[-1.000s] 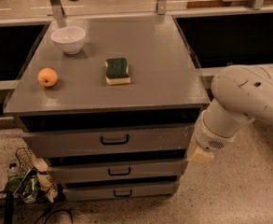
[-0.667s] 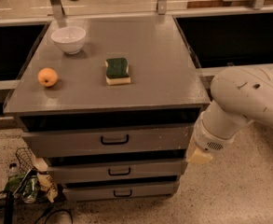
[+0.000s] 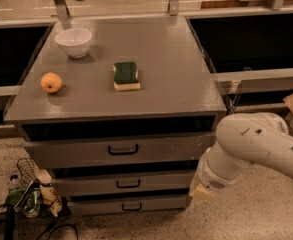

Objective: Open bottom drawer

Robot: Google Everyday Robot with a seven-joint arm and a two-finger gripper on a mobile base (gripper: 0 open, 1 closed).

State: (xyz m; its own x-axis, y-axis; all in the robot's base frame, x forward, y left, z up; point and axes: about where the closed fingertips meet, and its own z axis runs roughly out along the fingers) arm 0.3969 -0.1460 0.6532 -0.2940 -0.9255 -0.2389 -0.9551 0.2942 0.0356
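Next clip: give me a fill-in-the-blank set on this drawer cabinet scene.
1. The cabinet has ____ drawers.
2. The sponge on its top has a ____ upper side.
3. The gripper hangs by the drawers' ____ end in the picture, away from the bottom drawer's handle.
Missing words: three; green; right.

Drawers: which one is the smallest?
The bottom drawer: lowest of the three, narrowest, with the littlest handle. The gripper hangs just beside its right end.

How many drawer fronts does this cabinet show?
3, stacked: top drawer, middle drawer, bottom drawer lowest. None look hidden. The gripper sits right of the lower two.
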